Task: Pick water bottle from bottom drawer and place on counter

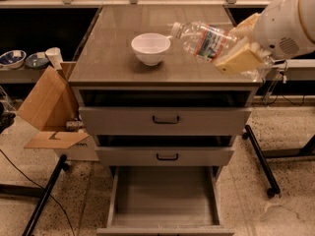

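Observation:
My gripper [235,44] comes in from the upper right and is shut on the water bottle [204,40], a clear crinkled bottle with a white cap and a blue, white and red label. The bottle lies nearly sideways in the air over the right part of the counter [113,53], cap pointing left towards a white bowl. The bottom drawer [165,195] stands pulled open below, plain grey inside, with nothing in it.
A white bowl [150,48] stands on the counter just left of the bottle's cap. The two upper drawers [165,119] with black handles are slightly ajar. An open cardboard box [49,112] sits on the floor at the left, with bowls and a cup on a low shelf behind.

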Controlling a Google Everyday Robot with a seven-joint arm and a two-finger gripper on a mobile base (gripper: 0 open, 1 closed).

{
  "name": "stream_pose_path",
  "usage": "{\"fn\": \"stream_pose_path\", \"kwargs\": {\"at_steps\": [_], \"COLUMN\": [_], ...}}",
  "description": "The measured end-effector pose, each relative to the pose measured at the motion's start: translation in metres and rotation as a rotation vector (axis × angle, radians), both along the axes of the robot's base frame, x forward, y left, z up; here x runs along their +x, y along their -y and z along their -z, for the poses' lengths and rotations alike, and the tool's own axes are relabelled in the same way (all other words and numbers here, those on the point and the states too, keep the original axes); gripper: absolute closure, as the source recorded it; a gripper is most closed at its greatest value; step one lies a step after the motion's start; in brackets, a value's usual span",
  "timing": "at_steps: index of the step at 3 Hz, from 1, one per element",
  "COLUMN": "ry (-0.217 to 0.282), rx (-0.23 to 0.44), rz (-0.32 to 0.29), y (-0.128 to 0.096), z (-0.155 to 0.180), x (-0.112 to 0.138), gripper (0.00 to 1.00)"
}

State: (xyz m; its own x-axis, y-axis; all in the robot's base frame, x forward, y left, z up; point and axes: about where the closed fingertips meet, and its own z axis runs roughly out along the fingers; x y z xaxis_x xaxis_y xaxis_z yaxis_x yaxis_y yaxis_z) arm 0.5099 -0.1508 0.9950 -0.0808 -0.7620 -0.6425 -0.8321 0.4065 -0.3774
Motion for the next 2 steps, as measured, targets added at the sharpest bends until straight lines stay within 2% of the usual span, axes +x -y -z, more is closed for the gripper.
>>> {"fn": "stream_pose_path", "kwargs": {"at_steps": [2], "ry": [0.001], "rx": [-0.002], "rz": [0.169], "y": [0.051], "z": [-0.009], "x": [0.069], "gripper": [1.0]}}
